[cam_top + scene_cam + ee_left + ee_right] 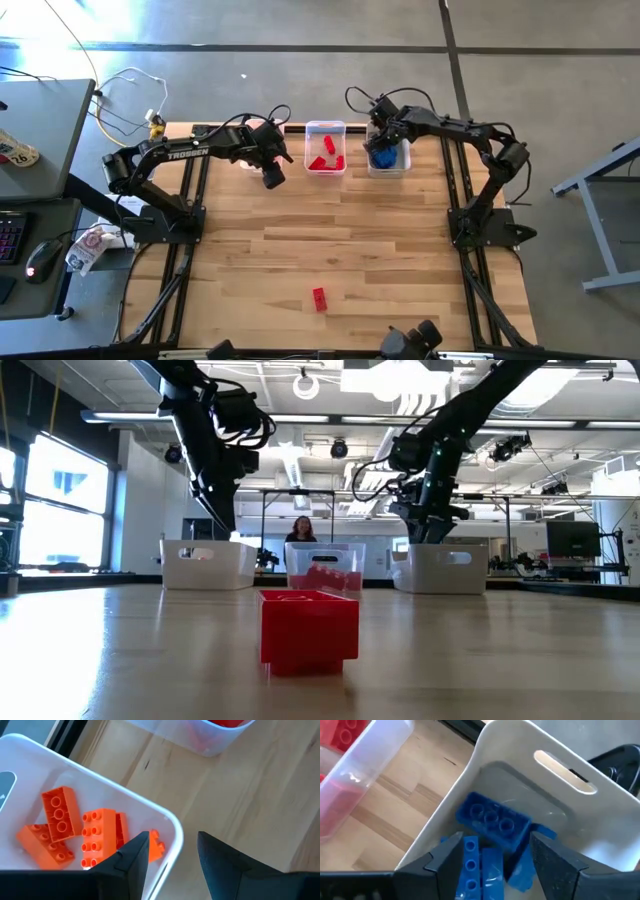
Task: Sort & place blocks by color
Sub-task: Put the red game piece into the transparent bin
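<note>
Three bins stand along the table's far edge. The left bin (100, 785) holds several orange blocks (90, 832). The middle bin (325, 129) holds red blocks (324, 158). The right bin (540, 775) holds several blue blocks (492, 820), the top one lying tilted on the others. One red block (319, 298) lies alone near the table's front edge. My left gripper (172, 847) hovers open over the orange bin's right rim. My right gripper (492, 847) hovers open above the blue blocks, inside the right bin's mouth.
Bare wood lies between the bins and the lone red block (308, 628). A desk with a mouse (42, 260) stands off the table's left side, and cables (130, 100) lie at the far left corner. A person (302, 530) shows in the room behind.
</note>
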Robot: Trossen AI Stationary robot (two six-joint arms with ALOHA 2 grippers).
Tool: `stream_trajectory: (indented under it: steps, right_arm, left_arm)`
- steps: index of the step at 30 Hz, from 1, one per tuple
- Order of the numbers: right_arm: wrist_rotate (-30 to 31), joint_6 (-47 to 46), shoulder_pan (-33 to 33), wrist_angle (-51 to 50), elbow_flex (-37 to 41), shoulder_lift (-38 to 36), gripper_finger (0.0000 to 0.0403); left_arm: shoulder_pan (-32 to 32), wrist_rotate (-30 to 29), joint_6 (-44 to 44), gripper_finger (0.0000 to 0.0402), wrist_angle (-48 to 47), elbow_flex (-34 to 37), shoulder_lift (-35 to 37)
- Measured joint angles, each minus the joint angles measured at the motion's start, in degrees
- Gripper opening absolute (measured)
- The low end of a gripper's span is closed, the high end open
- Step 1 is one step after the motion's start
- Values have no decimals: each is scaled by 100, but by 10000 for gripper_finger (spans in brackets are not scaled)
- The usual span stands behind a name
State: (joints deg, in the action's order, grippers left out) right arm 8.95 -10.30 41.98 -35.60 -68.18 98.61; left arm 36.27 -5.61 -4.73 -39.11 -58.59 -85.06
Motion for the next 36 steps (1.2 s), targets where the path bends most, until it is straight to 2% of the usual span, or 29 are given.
stream_trajectory:
  steps: [5, 13, 20, 26, 36]
  right_arm:
    - [-60, -295, -49, -345, -307, -26, 219]
    - [317, -442, -560, -463, -409, -541, 219]
    - [506, -531, -1129, -615, -413, -950, 220]
    - [657, -621, -1472, -648, -413, -975, 220]
    - [756, -1016, -1761, -850, -413, -975, 220]
  left_arm:
    - [7, -8, 263, 154, -12, 0, 0]
    - [-7, 9, 302, 154, -4, 2, 0]
    - [-336, 703, 313, 154, -3, 2, 0]
    - [-1117, 1145, 682, 154, -8, 2, 0]
    - [-2889, 1170, 1148, 154, -57, 2, 0]
